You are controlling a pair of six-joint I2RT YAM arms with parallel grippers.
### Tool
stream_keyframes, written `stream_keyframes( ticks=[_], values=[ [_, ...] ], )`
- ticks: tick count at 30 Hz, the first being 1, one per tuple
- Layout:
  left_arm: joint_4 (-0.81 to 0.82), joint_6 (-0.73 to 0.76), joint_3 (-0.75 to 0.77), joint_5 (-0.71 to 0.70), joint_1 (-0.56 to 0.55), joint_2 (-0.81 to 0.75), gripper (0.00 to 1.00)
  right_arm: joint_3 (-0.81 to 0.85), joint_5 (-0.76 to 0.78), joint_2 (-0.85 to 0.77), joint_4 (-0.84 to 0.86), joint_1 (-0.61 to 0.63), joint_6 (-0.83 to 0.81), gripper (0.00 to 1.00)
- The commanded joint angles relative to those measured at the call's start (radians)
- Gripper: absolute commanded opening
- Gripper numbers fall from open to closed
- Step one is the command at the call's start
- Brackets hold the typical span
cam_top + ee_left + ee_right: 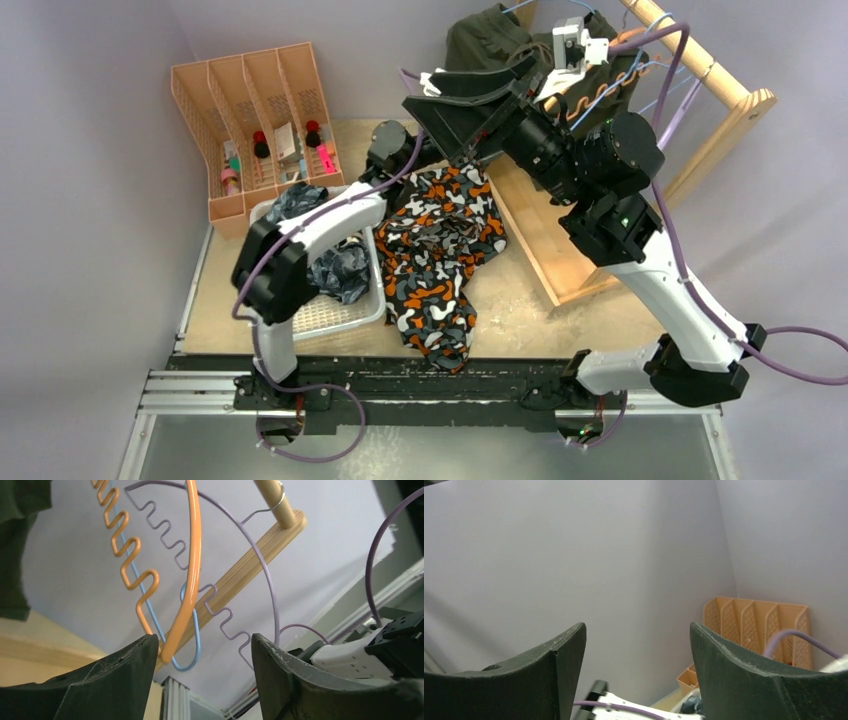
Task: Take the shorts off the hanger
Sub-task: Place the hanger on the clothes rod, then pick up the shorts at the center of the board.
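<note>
**Status.** The left gripper (202,640) was released. Its jaws stood apart with nothing between them, and the bare orange hanger (192,555), blue hanger (187,669) and purple hanger (261,557) showed beyond the gap. The right gripper (638,627) was likewise unclenched and empty, facing the wall.

The orange camouflage shorts (440,250) lay off the hanger, spread on the table (520,315) beside the white basket (345,318), their lower end reaching the near edge. A dark blue-grey pair (340,270) lay in the basket. The olive shorts (490,40) hung at the wooden rack (735,90), apparently the one pair left to remove.

**Procedure, as judged.** The olive pair was the next work item.
- One gripper should steady its hanger near the hook.
- The other should pinch the waistband close to the wire, taking a full fold of the soft fabric.
- The fabric should then be drawn sideways off the hanger's end rather than straight down, so the rack does not tip.
- The purple cable (686,55) and the bare hangers lay near the approach and should be kept out of the jaws.
</note>
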Motion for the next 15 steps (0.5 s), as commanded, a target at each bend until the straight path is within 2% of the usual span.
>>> stream_keyframes(
  ticks=[1,3,8,11,15],
  values=[
    [-0.240,0.299,-0.126,-0.108,0.009,-0.246,0.68,-0.038,0.124,-0.038,-0.064,0.003,-0.016,0.77],
    [-0.400,0.402,-0.216,-0.192,0.013,-0.343,0.70,-0.070,0.195,-0.046,-0.097,0.003,-0.013,0.77],
    [-0.635,0.564,-0.470,-0.461,0.015,-0.626,0.72,-0.124,0.351,-0.025,-0.222,0.003,-0.036,0.77],
    [-0.803,0.629,-0.539,-0.625,0.017,-0.768,0.73,-0.173,0.423,-0.026,-0.250,0.003,-0.035,0.78],
    [-0.984,0.648,-0.606,-0.848,0.015,-0.937,0.73,-0.244,0.422,-0.033,-0.326,0.002,-0.026,0.78]
  ],
)
